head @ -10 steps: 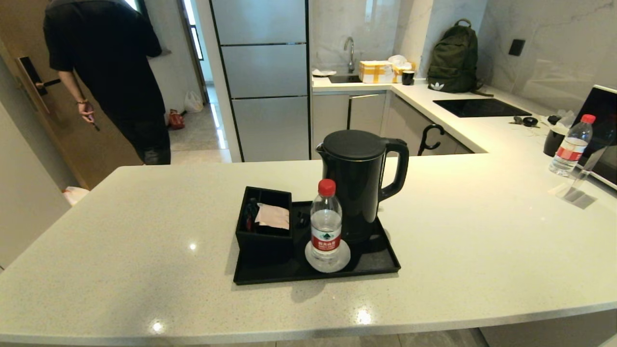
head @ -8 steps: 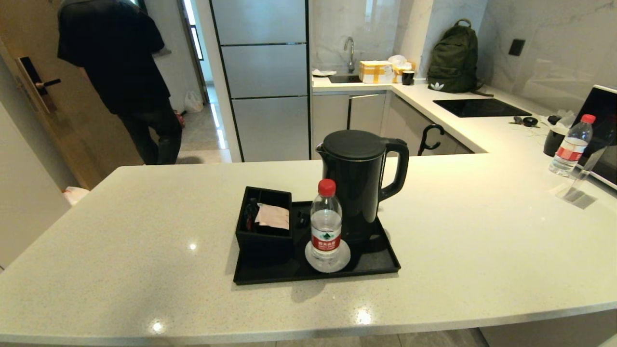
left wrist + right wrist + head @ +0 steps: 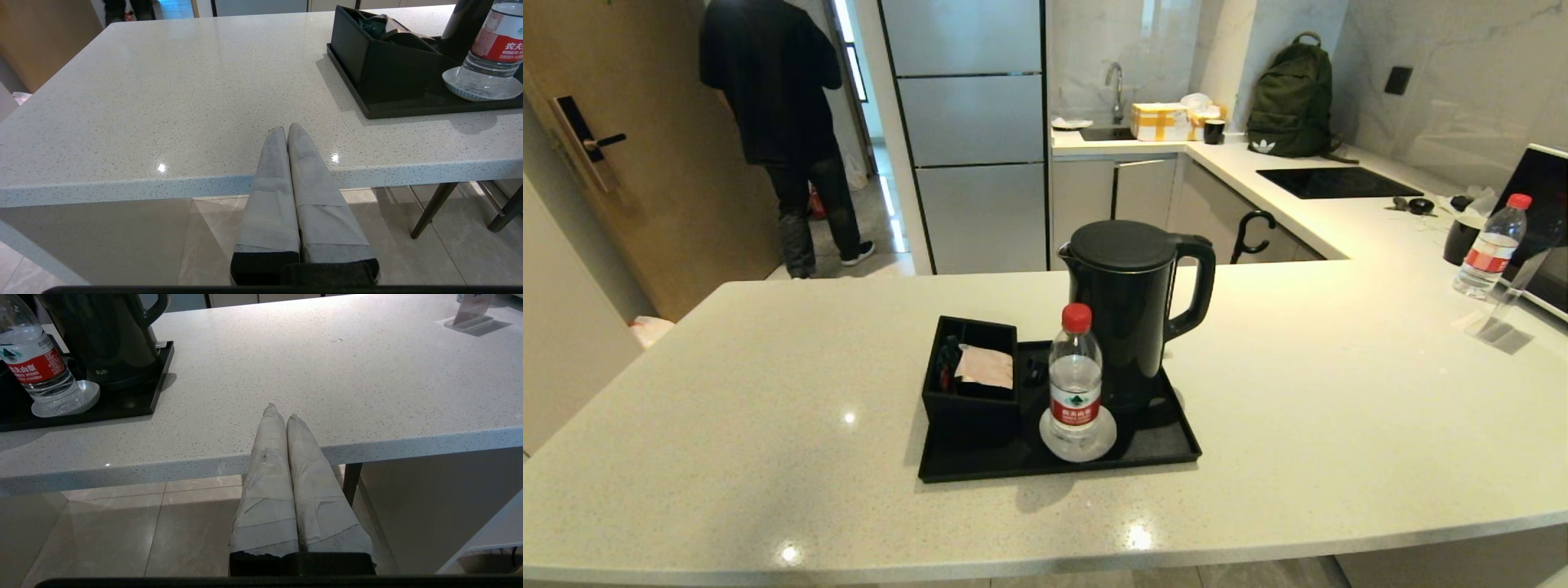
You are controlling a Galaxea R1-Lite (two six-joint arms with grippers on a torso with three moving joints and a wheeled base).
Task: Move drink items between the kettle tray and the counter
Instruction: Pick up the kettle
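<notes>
Standing on tray (image 3: 1176, 445), kettle (image 3: 1131, 314); counter (image 3: 1339, 425) bare rightward.

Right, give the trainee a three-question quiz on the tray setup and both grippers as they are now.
1. True or false: the kettle stands on the tray.
2. Where does the sachet lie? A) on the counter B) in the divided box C) under the water bottle
3. Fill in: the left gripper and the right gripper are both ____.

Key: 1 true; 2 B; 3 shut.
</notes>
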